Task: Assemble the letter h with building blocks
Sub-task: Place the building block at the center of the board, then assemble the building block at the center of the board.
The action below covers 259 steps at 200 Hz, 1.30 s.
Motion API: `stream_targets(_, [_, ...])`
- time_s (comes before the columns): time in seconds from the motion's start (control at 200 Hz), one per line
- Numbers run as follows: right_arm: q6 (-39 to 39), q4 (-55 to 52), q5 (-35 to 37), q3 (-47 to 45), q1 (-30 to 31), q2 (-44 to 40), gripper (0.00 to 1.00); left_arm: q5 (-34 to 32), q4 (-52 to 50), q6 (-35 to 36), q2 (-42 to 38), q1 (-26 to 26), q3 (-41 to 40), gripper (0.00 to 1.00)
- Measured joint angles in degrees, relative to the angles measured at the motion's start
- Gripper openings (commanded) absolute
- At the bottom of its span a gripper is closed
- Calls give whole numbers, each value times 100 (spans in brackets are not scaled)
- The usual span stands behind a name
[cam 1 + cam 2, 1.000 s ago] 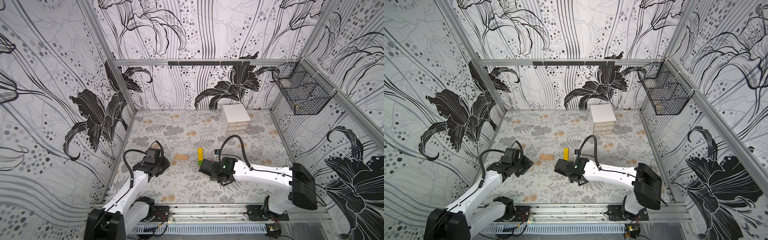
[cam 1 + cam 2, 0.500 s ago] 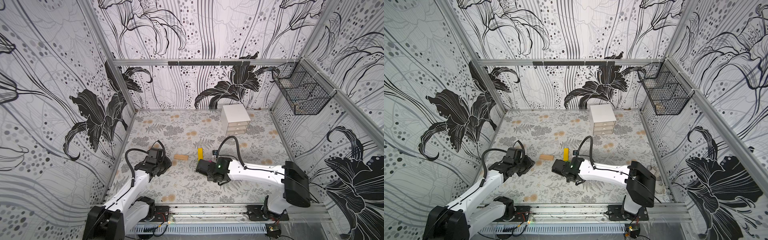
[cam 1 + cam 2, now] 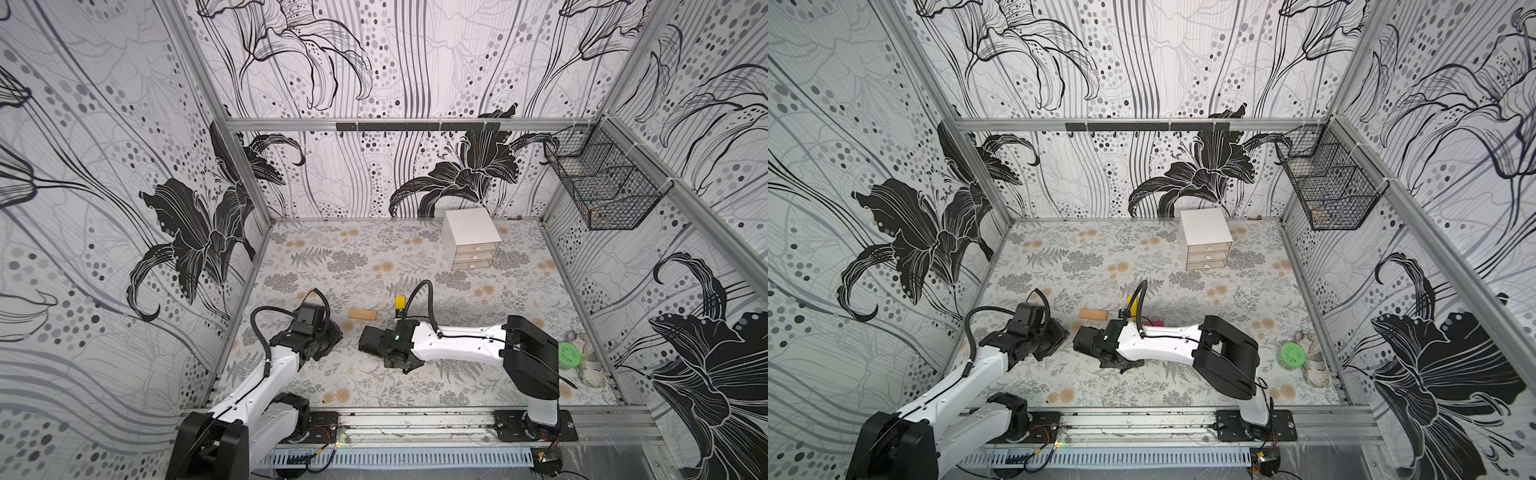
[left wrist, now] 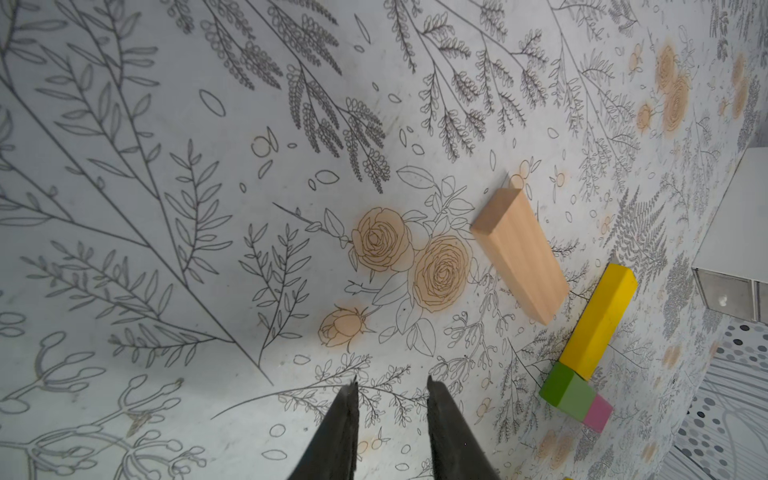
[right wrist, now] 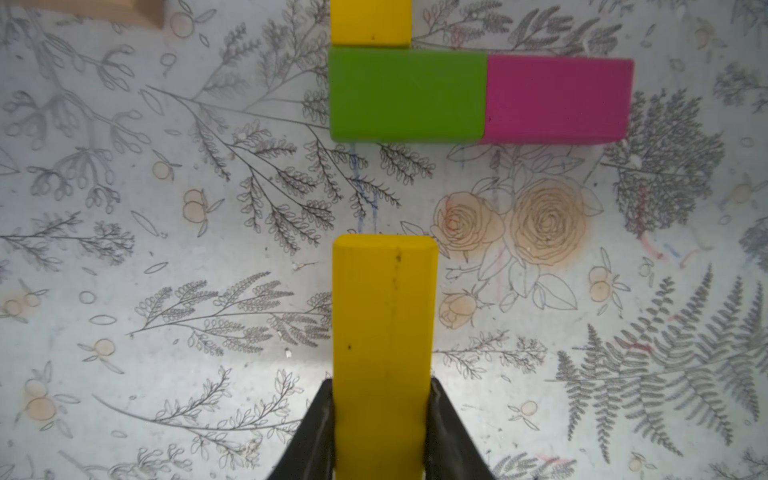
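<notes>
My floral table [image 3: 332,266] carries a white drawer unit [image 3: 469,239] at one o'clock and a round green container [image 3: 570,355] at four; a wire basket [image 3: 602,195] hangs at two.

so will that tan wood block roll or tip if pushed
The tan wood block lies on a broad flat face, so it should slide, not roll or tip. It looks like solid wood: probably stiff and light. Pushed off-centre it may swivel.
</notes>
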Motion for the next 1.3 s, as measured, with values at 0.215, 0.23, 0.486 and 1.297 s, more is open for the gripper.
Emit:
stream_targets(0.215, [20, 57, -177, 122, -31, 382, 21, 17, 81, 0, 79, 0, 0, 31])
stream_targets(0.23, [22, 63, -188, 120, -37, 391, 25, 20, 81, 0, 81, 0, 0, 32])
stream_targets(0.486, [28, 87, -308, 125, -85, 400, 64, 20, 105, 4, 83, 0, 0, 31])
stream_targets(1.297, [-59, 85, -505, -101, -348, 260, 24, 13, 103, 50, 68, 0, 0, 29])
